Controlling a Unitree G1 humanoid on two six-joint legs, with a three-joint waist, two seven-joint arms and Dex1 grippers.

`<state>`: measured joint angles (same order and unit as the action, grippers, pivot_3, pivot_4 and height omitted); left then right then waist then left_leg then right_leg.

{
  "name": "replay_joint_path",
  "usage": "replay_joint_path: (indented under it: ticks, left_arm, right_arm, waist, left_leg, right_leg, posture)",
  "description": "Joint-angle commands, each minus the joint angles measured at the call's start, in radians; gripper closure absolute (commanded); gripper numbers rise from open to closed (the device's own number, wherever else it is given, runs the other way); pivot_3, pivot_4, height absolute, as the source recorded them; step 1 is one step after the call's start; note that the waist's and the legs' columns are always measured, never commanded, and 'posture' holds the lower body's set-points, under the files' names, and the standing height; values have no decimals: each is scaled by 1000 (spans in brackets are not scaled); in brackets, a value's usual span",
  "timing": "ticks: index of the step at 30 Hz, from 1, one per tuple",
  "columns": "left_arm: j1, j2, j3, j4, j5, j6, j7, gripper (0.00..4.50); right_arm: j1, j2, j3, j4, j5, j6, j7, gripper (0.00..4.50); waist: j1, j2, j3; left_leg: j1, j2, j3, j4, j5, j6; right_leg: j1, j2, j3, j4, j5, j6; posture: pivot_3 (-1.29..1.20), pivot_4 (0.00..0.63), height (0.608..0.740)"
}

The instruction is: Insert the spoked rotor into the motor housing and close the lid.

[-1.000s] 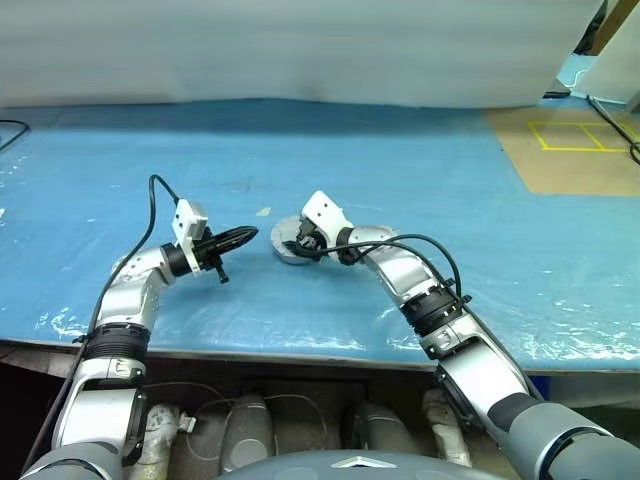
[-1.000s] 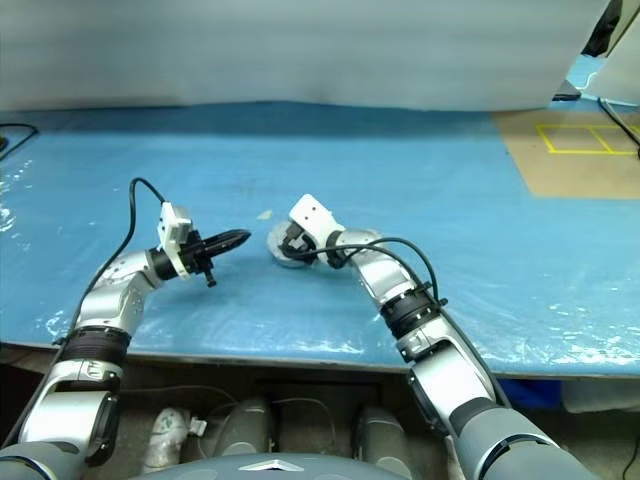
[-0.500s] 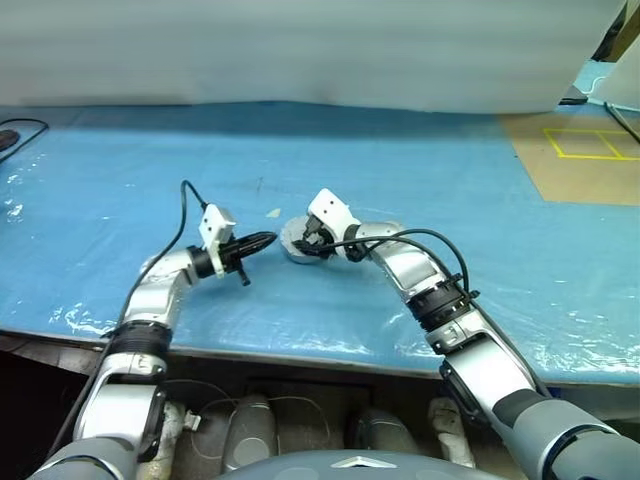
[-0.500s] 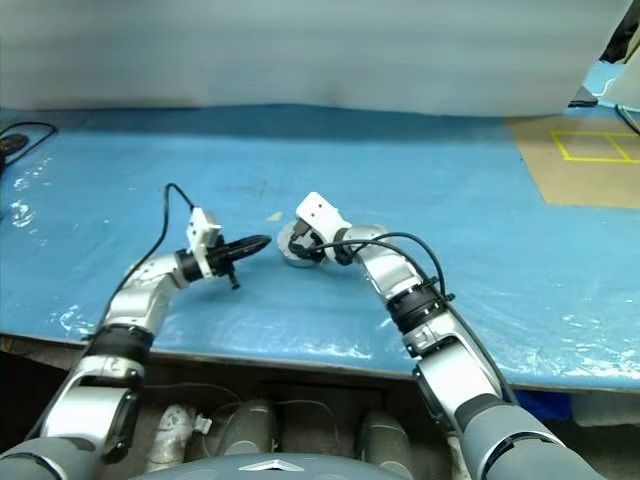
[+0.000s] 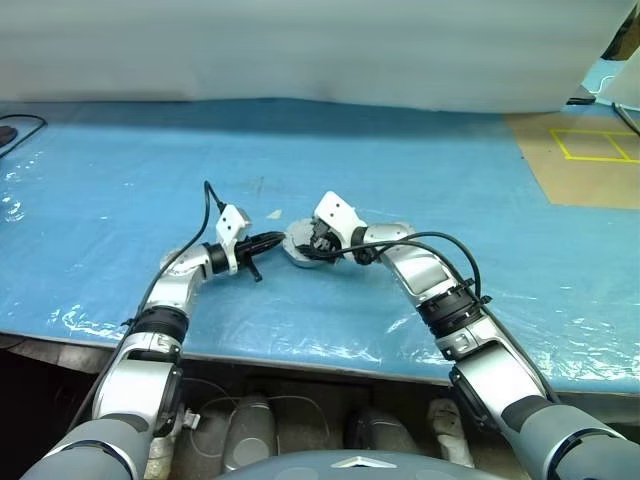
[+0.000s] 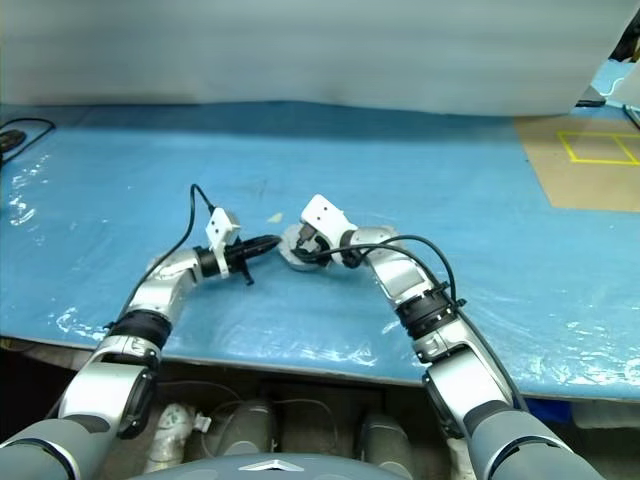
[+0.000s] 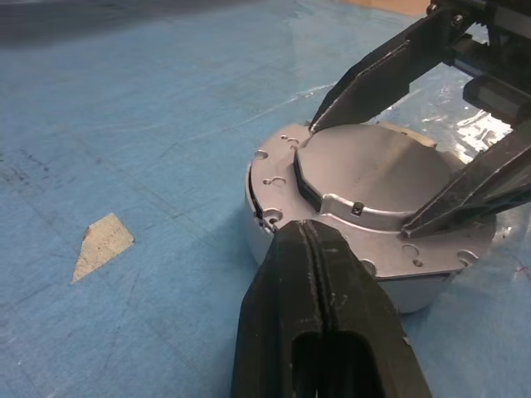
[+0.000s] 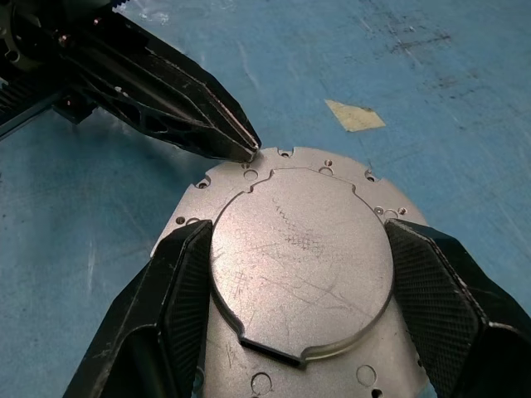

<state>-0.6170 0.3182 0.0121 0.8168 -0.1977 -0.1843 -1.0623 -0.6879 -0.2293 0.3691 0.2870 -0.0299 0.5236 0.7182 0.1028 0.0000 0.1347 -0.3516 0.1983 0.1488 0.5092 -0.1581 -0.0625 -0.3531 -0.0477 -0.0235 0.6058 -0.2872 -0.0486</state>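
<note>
The motor housing point(image 7: 274, 228) sits on the blue table with a flat silver lid point(image 8: 303, 249) lying on top, covering its inside. My right gripper point(image 5: 318, 243) reaches over it from the right, its two black fingers point(image 8: 178, 286) pressed against opposite sides of the lid's raised round centre. From the left my left gripper point(image 5: 278, 239) points level at the housing, shut with nothing in it, and its tip point(image 8: 247, 149) touches the lid's rim. The spoked rotor is out of view.
A small pale scrap of tape point(image 7: 99, 243) lies on the blue plastic sheet point(image 5: 120, 200) just beyond the housing. A brown board with yellow lines point(image 5: 585, 155) lies at the far right. Open table surrounds the housing.
My left gripper has moved right and forward, from a few centimetres away to touching the housing's rim. The right gripper has kept its hold.
</note>
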Motion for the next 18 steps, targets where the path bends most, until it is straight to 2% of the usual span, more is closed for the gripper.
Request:
replay_joint_path:
  ticks: [1, 11, 15, 18]
  left_arm:
    - [-3, -14, 6, -33, -30, 11, -38, 4500]
    - [-16, -17, 9, -19, -17, -4, -38, 4500]
    - [-30, -12, 43, -17, -48, 2, -30, 4500]
    - [-45, -11, 97, -23, -96, 13, -17, 4500]
  right_arm:
    - [103, -30, 73, 119, -50, 119, 12, 1578]
    - [116, -13, 35, 71, -12, 111, 14, 1578]
    - [96, 38, -70, 30, 107, 223, 34, 1578]
    - [96, 53, -118, -41, 185, 238, 77, 1578]
  waist:
    - [0, 0, 0]
    - [0, 0, 0]
    - [-3, -1, 1]
    - [-5, -3, 2]
  left_leg:
    - [0, 0, 0, 0, 0, 0]
    - [0, 0, 0, 0, 0, 0]
    - [-1, 0, 0, -1, 0, 0]
    - [-3, 1, 0, -1, 0, 0]
  right_leg:
    - [0, 0, 0, 0, 0, 0]
    - [0, -1, 0, 0, 0, 0]
    - [-1, 0, 0, 0, 0, 0]
    - [-3, 1, 0, 0, 0, 0]
  posture:
    - [0, 150, 740]
    - [0, 150, 740]
    - [0, 150, 740]
    - [0, 150, 740]
